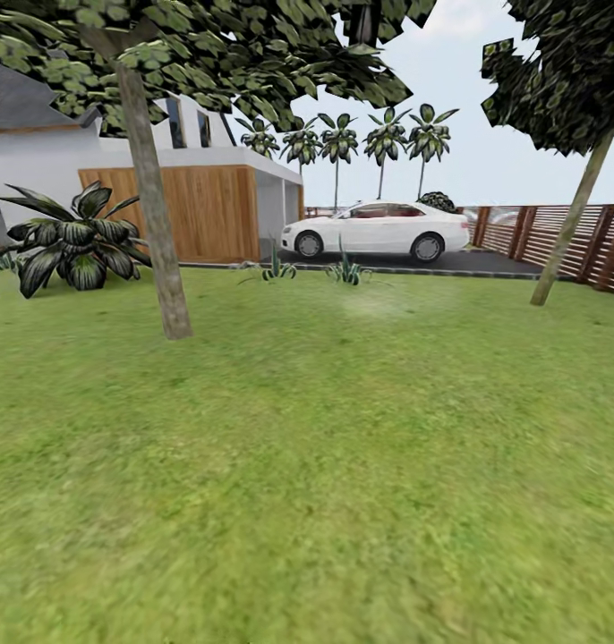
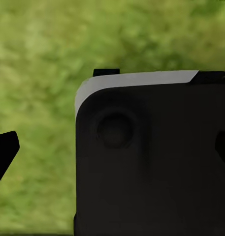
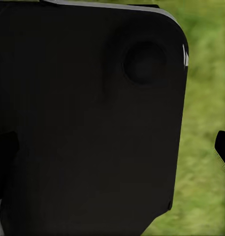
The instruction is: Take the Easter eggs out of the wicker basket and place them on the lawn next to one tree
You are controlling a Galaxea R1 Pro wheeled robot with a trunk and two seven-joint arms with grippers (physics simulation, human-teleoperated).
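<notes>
lawn (image 1: pixel 325 465) in view, two trees standing.
left trunk (image 1: pixel 155 215) near upright, right trunk (image 1: pixel 571 224) leaning; one white car (image 1: pixel 376 231) behind; tool opening cannot be told.

Mottled matt lawn (image 1: pixel 343 465), slatted wooden fence (image 1: pixel 558 237), seemingly glossy white car (image 1: pixel 376 230).

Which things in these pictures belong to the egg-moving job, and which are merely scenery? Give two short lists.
Belongs to the job:
- lawn, where the eggs must end up
- thin-trunked tree by the fence, a possible spot
- thick-trunked tree, a possible spot

Just scenery:
- white car
- wooden fence
- house
- striped leafy plant
- palms
</notes>
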